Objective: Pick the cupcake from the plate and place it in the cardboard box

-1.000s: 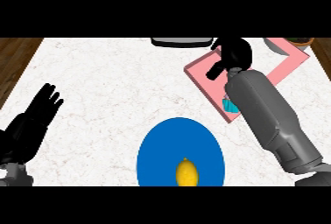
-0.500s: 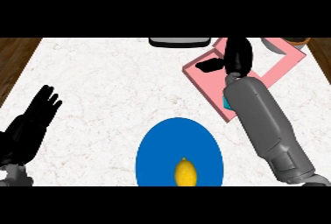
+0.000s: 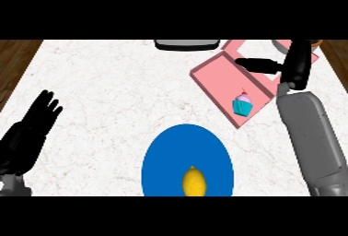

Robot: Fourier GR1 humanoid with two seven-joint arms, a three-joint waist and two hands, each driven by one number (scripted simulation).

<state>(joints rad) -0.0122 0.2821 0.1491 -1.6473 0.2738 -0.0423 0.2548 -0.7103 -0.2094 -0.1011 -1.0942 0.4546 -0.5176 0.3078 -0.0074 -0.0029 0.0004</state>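
A cupcake (image 3: 242, 104) with a teal wrapper, pink frosting and a cherry stands upright at the near end of the flat pink box (image 3: 216, 81), at the counter's back right. My right hand (image 3: 298, 62) is open over the box's far right part, fingers straight and pointing away, thumb stretched out to the left. It is apart from the cupcake and holds nothing. The blue plate (image 3: 170, 154) lies at the front centre. My left hand (image 3: 32, 126) rests open at the left edge, fingers up.
A yellow lemon (image 3: 195, 181) lies on the plate's near part. A grey-rimmed dark dish (image 3: 187, 44) sits at the counter's back edge, left of the box. Brown wood shows past the counter's left and right edges.
My right hand has opened and moved to the right and away, off the cupcake, which now shows standing in the pink box. The left hand has not moved.
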